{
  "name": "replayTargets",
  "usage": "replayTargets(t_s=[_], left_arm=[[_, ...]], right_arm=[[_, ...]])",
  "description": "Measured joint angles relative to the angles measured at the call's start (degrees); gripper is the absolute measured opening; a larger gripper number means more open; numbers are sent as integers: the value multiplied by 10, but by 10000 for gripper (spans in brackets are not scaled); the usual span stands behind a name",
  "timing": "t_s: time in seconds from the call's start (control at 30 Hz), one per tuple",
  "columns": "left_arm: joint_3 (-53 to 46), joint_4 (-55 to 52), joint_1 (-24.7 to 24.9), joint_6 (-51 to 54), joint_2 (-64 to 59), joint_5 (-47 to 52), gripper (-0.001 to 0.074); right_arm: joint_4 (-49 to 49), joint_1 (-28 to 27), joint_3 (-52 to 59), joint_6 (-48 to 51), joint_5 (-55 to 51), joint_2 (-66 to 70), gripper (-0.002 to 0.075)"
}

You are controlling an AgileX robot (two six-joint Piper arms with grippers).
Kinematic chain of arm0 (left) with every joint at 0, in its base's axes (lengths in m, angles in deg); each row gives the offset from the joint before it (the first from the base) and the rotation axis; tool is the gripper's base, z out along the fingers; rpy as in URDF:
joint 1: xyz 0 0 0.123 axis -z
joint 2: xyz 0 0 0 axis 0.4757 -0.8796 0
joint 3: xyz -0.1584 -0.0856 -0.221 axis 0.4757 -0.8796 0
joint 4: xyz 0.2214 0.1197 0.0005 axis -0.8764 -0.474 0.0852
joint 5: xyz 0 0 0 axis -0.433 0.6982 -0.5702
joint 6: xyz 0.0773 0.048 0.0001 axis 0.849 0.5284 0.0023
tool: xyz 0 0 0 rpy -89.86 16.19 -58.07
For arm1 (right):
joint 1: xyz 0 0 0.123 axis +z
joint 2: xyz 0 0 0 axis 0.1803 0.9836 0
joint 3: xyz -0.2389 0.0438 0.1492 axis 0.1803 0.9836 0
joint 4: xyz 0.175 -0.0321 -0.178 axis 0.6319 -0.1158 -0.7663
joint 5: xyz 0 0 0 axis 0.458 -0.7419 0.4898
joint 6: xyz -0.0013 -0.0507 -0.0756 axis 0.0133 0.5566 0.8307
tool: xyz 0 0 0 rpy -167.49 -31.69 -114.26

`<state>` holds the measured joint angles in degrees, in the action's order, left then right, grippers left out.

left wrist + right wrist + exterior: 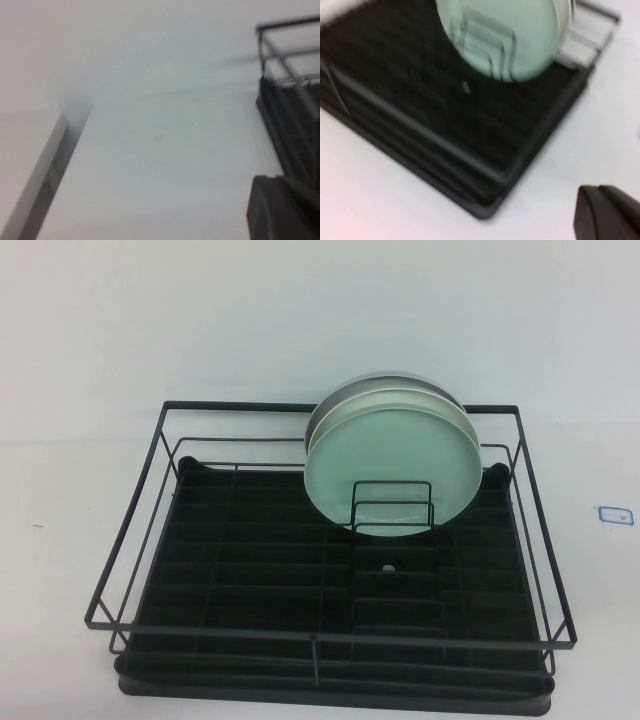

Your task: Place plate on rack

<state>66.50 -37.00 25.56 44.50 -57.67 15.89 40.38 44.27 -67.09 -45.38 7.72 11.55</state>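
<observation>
At the left of the left wrist view a pale strip (42, 175), apparently an edge of the white table (160, 150), runs slantwise; whether it is an edge or a separate bar is unclear. In that same view a dark, blurred part of the left gripper (280, 210) shows at one corner, over bare tabletop just beside a corner of the rack (287, 75); only that one dark piece is visible, so I cannot tell whether it stands wide or narrow, and nothing can be seen held in it. In the high view neither arm appears. The rack (330, 640), a black wire frame over a black ribbed tray base, sits in the middle of the white table (80, 360) and fills most of the lower half of that view. Right of the rack's centre, toward its far rail, the plate (395, 468) stands nearly upright on edge, its mint-green face turned to the camera and its lower rim down among the small upright wire dividers (392, 505). Directly behind it, touching or nearly so, stand greyer plates (370, 392), of which only the upper rims show. A small round fitting (387, 565) lies in the tray base just in front of the plate. Farther right, well apart from the rack, a small blue-edged label (616, 512) lies on the table. In the right wrist view the right gripper (607, 212) shows as a dark blurred piece over the table near the rack's (445, 125) corner, apart from the plate (505, 35); its opening cannot be judged either.
</observation>
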Motion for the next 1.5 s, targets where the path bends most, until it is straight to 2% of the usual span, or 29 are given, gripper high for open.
replayTargets(t_s=[0.1,0.2,0.3,0.37,0.43,0.53,0.63,1.13,1.5], left_arm=[[0,12,1,-16,0,-4,1],[0,21,12,3,0,10,1],[0,21,17,14,0,52,1],[1,21,17,19,0,100,1],[1,21,17,23,0,99,1],[1,21,17,23,0,99,1],[1,21,17,23,0,98,1],[1,21,16,23,0,95,1],[1,21,16,23,0,95,1]], right_arm=[[-37,0,19,-8,-25,-16,19],[-71,-26,65,-54,37,-76,19],[-88,-90,139,-85,175,-173,19],[-91,-147,187,-94,263,-225,19],[-93,-215,237,-109,320,-266,19],[-93,-300,295,-136,343,-298,19],[-94,-335,340,-138,341,-320,19],[-92,-347,376,-146,175,-359,19],[-85,-347,376,-147,158,-359,19]])
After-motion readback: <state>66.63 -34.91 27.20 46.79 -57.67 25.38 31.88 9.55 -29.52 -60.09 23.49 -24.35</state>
